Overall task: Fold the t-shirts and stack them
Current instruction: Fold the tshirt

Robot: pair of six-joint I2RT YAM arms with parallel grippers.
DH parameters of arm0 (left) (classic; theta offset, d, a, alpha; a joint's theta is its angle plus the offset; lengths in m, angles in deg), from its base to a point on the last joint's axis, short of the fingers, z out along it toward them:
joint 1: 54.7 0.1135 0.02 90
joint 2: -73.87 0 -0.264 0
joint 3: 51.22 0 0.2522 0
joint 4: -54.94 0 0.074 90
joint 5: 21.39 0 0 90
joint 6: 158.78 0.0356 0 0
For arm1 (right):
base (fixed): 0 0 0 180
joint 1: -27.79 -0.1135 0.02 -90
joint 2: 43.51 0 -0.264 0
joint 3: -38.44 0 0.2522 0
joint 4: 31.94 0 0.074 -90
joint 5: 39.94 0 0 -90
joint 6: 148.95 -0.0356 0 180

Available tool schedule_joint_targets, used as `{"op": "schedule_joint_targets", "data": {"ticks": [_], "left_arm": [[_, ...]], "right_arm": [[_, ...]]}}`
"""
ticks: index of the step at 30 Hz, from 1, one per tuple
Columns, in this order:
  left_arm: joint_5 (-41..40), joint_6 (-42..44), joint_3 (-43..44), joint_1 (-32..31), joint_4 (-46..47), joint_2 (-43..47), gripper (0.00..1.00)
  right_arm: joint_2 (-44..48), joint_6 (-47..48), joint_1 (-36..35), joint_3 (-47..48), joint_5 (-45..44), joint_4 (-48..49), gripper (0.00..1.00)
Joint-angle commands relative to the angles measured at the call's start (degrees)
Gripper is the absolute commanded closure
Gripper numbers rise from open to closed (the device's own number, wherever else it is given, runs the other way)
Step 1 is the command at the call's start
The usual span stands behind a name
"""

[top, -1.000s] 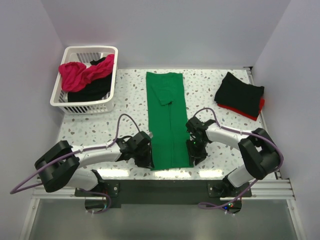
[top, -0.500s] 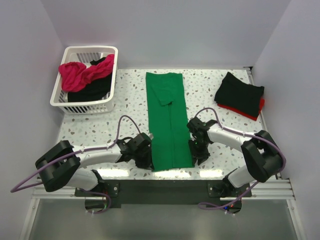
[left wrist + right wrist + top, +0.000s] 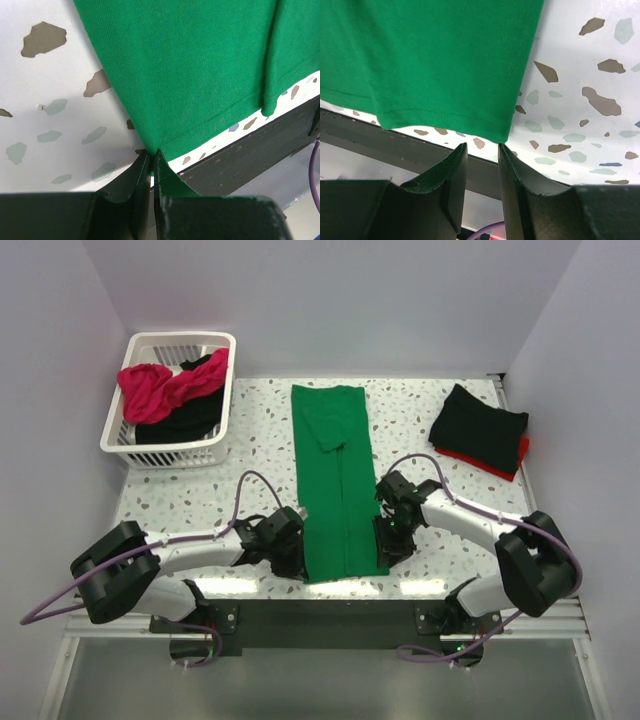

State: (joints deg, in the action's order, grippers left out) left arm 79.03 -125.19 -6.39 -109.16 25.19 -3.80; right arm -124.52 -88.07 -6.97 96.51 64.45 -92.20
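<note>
Green cloth: the green t-shirt [image 3: 335, 475] is lying flat as a long narrow strip on the counter [image 3: 190, 495], just right of the basket [image 3: 125, 445], with its hem reaching the counter's near edge well below the basket.
Left end effector: the left end effector [image 3: 152, 162] is clenching the hem corner on the basket's side, fingers pressed together on the green edge.
Right end effector: the right end effector [image 3: 482, 150] is hovering released at the hem corner farther from the basket. Its jaws are parted, and the corner is sitting just ahead of the gap, not inside it.
Step in hand: the arms are probably taking the hem to fold it up the strip.
Doing it well: the right side should be advancing until cloth is lying between its fingers before closing. Then both corners should be rising together and travelling level, keeping the hem taut and square.
Risk: a one-sided pinch would likely be skewing the fold.
Stack: a black t-shirt [image 3: 480, 425] is resting folded on a red t-shirt [image 3: 500, 468], far right of the basket beyond the green strip.
</note>
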Motion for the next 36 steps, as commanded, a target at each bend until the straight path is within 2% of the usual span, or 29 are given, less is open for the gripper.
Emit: {"op": "schedule_joint_targets", "data": {"ticks": [1, 15, 20, 22, 25, 26, 30, 36], "left_arm": [[-3.03, 0.77, -1.19, -0.91, -5.37, -0.99, 0.91], [-3.30, 0.59, -1.10, -1.09, -5.98, -0.82, 0.91], [-3.38, 0.50, -1.27, -1.27, -5.99, -0.73, 0.91], [-3.38, 0.42, -1.36, -1.27, -5.90, -0.82, 0.92], [-3.47, 0.07, -1.98, -1.35, -5.63, -0.82, 1.00], [-3.65, -0.11, -2.24, -1.35, -5.63, -0.64, 1.00], [-3.65, -0.99, -3.73, -1.44, -5.55, 0.06, 1.00], [-3.82, -2.31, -5.23, -1.53, -5.46, 1.99, 1.00]], "right_arm": [[-1.51, -0.23, -0.22, 0.86, 1.43, 1.50, 0.66], [-5.29, 0.65, -0.22, -0.98, -2.70, 2.20, 0.66], [-6.35, 0.74, -0.22, -1.95, -1.74, 3.61, 0.67], [-6.88, 1.17, -0.13, -2.13, -1.04, 4.22, 0.71], [-7.49, 1.61, -0.13, -2.04, 0.11, 4.31, 0.81], [-7.41, 1.61, -0.22, -2.21, 0.20, 4.14, 0.89], [-6.18, 1.35, -0.13, -2.83, 0.28, 3.09, 1.00], [-5.21, 1.26, -0.22, -3.01, 0.11, 1.85, 1.00]]}}
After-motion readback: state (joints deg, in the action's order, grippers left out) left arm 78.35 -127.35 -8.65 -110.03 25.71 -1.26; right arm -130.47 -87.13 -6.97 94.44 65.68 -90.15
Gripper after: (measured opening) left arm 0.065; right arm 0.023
